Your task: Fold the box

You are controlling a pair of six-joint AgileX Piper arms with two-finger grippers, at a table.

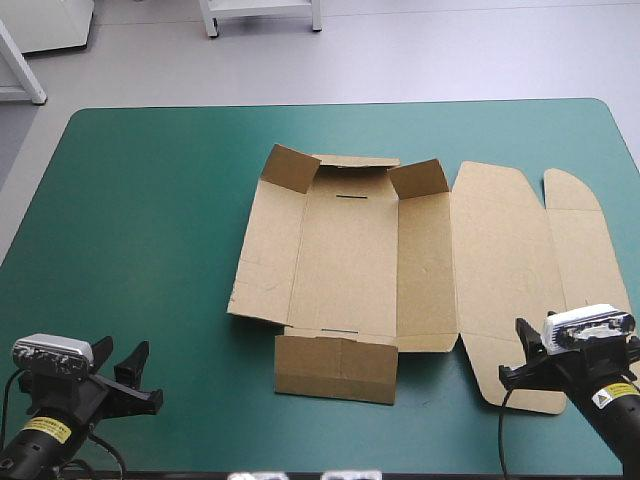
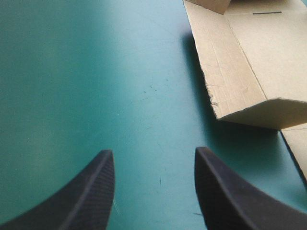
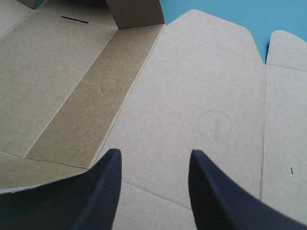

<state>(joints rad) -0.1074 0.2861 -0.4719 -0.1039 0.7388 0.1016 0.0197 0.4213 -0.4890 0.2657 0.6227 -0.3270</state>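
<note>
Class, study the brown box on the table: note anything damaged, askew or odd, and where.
The box lies unfolded, with its far corner tabs raised. One flaw: the left wall has a nicked, frayed outer edge toward its near corner.

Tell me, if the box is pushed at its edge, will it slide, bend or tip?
The box is a thin, mostly flat sheet, so it probably slides over the cover. Its creases likely let panels fold when lifted. Lying flat, it should not tip.
</note>
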